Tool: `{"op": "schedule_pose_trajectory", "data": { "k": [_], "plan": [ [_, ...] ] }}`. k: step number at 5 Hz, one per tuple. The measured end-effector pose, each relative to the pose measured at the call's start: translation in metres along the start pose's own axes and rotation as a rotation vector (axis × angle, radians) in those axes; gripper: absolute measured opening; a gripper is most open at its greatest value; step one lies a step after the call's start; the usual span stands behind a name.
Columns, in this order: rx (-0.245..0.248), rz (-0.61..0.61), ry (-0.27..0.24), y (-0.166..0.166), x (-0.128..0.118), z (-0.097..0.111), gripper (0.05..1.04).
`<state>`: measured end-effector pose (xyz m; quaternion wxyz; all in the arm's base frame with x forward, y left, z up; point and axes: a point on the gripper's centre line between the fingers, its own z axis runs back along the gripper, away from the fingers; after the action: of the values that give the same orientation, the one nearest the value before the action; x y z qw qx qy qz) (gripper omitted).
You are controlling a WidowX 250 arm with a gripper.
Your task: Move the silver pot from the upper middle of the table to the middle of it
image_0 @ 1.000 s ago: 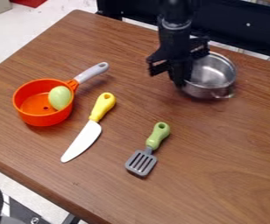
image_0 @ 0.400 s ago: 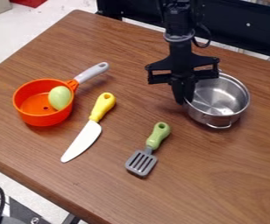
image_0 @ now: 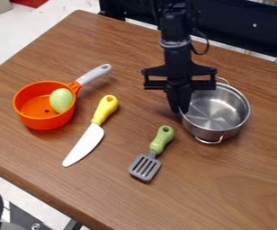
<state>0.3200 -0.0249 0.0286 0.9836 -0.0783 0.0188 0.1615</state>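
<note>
Camera view: now, seeing the silver pot where?

Right of centre, farther up the wooden table than the green-handled slotted spatula. Showing a thin loop handle on the near side, too.

And held, or loose?

Held. Pinched at the left rim by the black two-finger gripper, closed tight on that metal wall. (Raised or touching the wood? Hard to say from here.)

Changed at all since a second ago?

Yes, brought well down the view, away from the far edge, gripper and pot together. Shifted a touch lower and to the left even since the latest earlier frame.

And over on the left?

Left just as before: look for the orange toy saucepan, with a grey handle pointing up and right and a pale green egg-shaped piece inside. Then, between saucepan and spatula, find the toy knife, yellow handle uppermost, white blade slanting down to the left.
</note>
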Motion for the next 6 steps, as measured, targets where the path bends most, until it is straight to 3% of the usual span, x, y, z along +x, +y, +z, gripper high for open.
{"op": "schedule_pose_trajectory", "data": {
  "k": [2,3,5,6],
  "plan": [
    [-0.002,-0.026,0.004,0.007,-0.006,0.004,0.076],
    [-0.01,0.035,-0.001,0.003,-0.004,0.007,0.222],
    [-0.027,0.137,-0.041,-0.006,0.017,0.03,0.767],
    [-0.025,0.237,-0.048,-0.001,0.037,0.034,0.987]
  ]
}}
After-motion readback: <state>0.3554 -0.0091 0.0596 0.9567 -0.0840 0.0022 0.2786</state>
